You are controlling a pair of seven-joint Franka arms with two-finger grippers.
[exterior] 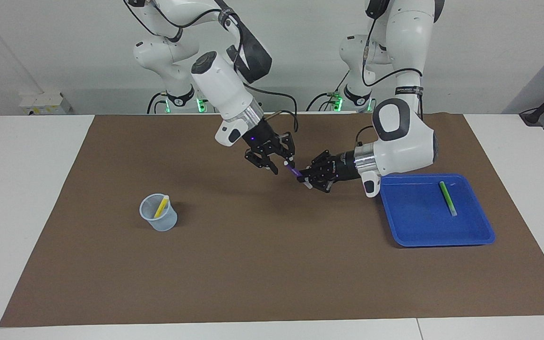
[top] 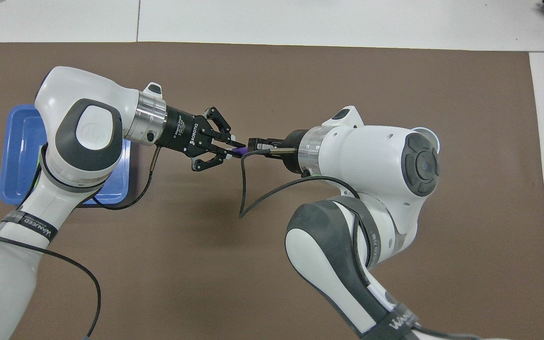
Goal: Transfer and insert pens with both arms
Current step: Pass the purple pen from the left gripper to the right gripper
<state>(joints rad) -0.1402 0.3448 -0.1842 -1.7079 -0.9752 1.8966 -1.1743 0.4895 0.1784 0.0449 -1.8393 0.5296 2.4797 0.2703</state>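
My left gripper (exterior: 306, 179) (top: 232, 151) is shut on the purple pen (exterior: 293, 170) (top: 240, 151) and holds it in the air over the middle of the mat. My right gripper (exterior: 284, 167) (top: 254, 143) is open, its fingers on either side of the pen's purple end. The yellow pen (exterior: 161, 206) stands in the translucent cup (exterior: 158, 217) toward the right arm's end. The green pen (exterior: 447, 198) lies in the blue tray (exterior: 418, 217) toward the left arm's end. In the overhead view the arms hide the cup and the green pen.
The brown mat (exterior: 272, 264) covers most of the white table. The blue tray (top: 19, 141) lies partly under my left arm in the overhead view. A small white box with yellow marks (exterior: 45, 104) sits at the table's edge by the wall.
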